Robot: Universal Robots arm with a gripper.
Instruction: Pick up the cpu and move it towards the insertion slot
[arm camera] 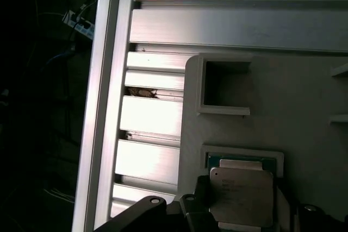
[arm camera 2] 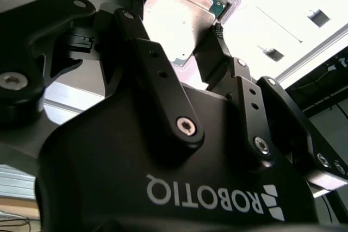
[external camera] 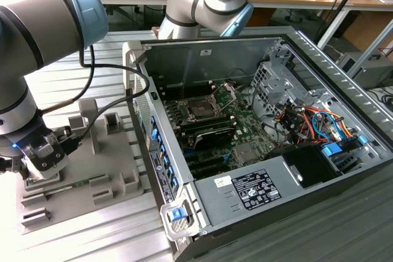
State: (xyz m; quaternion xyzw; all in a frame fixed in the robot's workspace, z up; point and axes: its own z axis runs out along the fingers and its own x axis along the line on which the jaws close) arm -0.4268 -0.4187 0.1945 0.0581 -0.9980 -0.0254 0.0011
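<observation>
Cpu (arm camera: 242,196): flat square chip, pale silvery top over a green edge. Location: in a shallow pocket (arm camera: 242,149) of the grey fixture (external camera: 98,176), at the exterior view's left, well apart from the slot (external camera: 199,108). Whether it sits on the pocket floor or just off it cannot be told.

Gripper (external camera: 42,162): black, two-fingered, at the end of the arm (external camera: 37,16), set low over the fixture's near corner. In both wrist views its fingers (arm camera 2: 157,74) stand one on each side of the cpu, pressed against two opposite edges, grasping it.

Slot: dark square socket in a silvery frame, on the green board (external camera: 245,133) inside the case (external camera: 202,59). Its load plate (external camera: 228,92) is hinged up and tilted back, so the socket lies uncovered.

Fixture: grey plate with raised blocks and several recesses. One square recess (arm camera: 225,88) lies just beside the cpu's pocket.

Case: open on its side at the exterior view's right, with coloured cables and a metal drive cage within.

Table (external camera: 61,93): slotted aluminium, bearing both fixture and case.
</observation>
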